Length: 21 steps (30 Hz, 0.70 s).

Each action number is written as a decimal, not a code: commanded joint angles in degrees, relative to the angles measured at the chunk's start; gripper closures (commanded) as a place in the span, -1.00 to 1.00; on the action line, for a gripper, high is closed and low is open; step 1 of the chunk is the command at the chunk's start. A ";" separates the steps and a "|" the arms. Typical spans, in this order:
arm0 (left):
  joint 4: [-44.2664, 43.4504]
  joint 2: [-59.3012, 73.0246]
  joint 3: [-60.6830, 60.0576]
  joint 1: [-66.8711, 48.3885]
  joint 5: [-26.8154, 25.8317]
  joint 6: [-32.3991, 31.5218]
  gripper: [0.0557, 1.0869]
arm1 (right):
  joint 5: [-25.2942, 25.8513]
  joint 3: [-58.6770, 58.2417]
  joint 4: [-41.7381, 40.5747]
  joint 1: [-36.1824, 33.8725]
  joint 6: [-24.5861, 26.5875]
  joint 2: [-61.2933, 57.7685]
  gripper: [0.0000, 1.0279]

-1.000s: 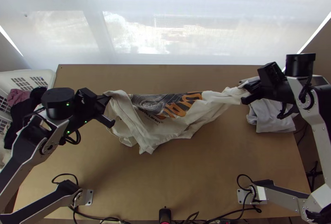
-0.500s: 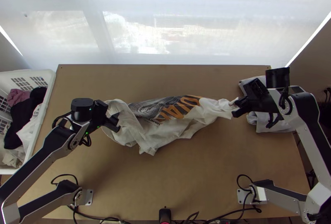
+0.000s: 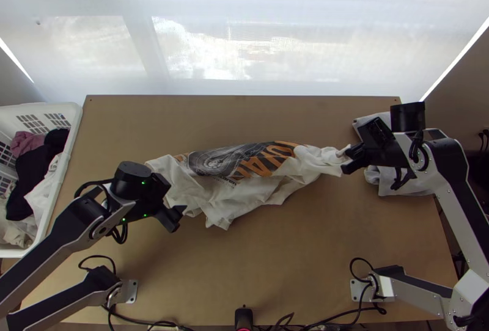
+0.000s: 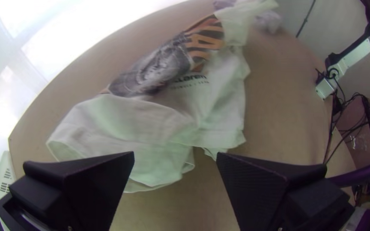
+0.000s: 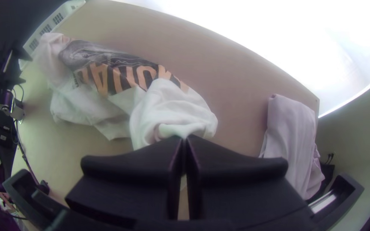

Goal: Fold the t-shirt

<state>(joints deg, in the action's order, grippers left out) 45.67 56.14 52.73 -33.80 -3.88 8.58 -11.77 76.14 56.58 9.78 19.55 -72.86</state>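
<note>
My left gripper (image 3: 176,214) stands over the table just off the lower left part of the bunched white t-shirt (image 3: 244,193), which has a dark and orange print. In the left wrist view the left gripper (image 4: 175,158) is open, the t-shirt (image 4: 210,102) lying loose beyond its fingers. At the shirt's right end is my right gripper (image 3: 347,159). The right wrist view has the right gripper (image 5: 184,139) shut on a gathered edge of the t-shirt (image 5: 168,107). The cloth stretches leftward from there in uneven folds.
A white laundry basket (image 3: 72,141) holding dark, pink and white clothes stands at the left edge. Folded light grey cloth (image 3: 397,181) lies at the table's right side, partly under the right arm. Cables (image 3: 140,323) run along the near edge of the table (image 3: 275,270).
The left gripper has let go of the shirt's left end and moved toward the near edge. The right gripper has moved lower, holding the cloth, and the shirt has slackened.
</note>
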 commanded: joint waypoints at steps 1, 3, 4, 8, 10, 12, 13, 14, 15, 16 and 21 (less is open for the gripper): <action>1.88 4.07 -2.19 -9.26 -1.22 -4.10 -0.82 | 0.08 -0.11 -0.41 -0.11 -0.30 0.09 0.95; -0.49 7.05 -2.72 -10.32 -1.13 -4.36 -0.82 | 0.08 -0.03 -0.41 -0.20 -0.22 0.17 0.95; -1.55 8.55 -2.72 -10.76 -1.13 -4.36 -0.82 | 0.08 -0.03 -0.41 -0.29 -0.13 0.26 0.95; -6.91 13.38 -2.46 -12.69 -0.60 -3.83 -0.82 | 0.08 -0.03 -0.41 -0.73 0.05 0.61 0.95; -9.72 15.05 -2.63 -14.10 0.63 -2.87 -0.82 | 0.08 0.06 -0.41 -0.82 -0.04 0.70 0.95; -12.54 16.63 -3.07 -15.68 2.21 -1.55 -0.82 | 0.17 0.15 -0.41 -0.99 0.05 0.70 0.95; -13.24 17.60 -3.07 -16.21 2.74 -1.11 -0.82 | 0.08 0.24 -0.41 -1.08 0.05 0.70 0.95; -13.33 18.48 -2.98 -16.74 2.91 -0.84 -0.82 | 0.08 0.33 -0.41 -1.17 0.05 0.70 0.95; -13.41 19.27 -2.98 -17.09 3.18 -0.41 -0.82 | 0.08 0.33 -0.41 -1.34 0.05 0.88 0.95; -13.59 19.97 -3.07 -17.44 3.44 -0.05 -0.83 | 0.08 0.33 -0.41 -1.52 -0.04 0.88 0.95; -15.00 22.26 -3.34 -18.67 4.93 1.18 -0.82 | 0.08 0.06 -0.41 -1.78 -0.22 1.14 0.95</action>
<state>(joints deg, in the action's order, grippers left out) 33.45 74.32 49.74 -49.91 -0.91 8.08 -11.55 76.31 56.16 8.47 19.51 -71.99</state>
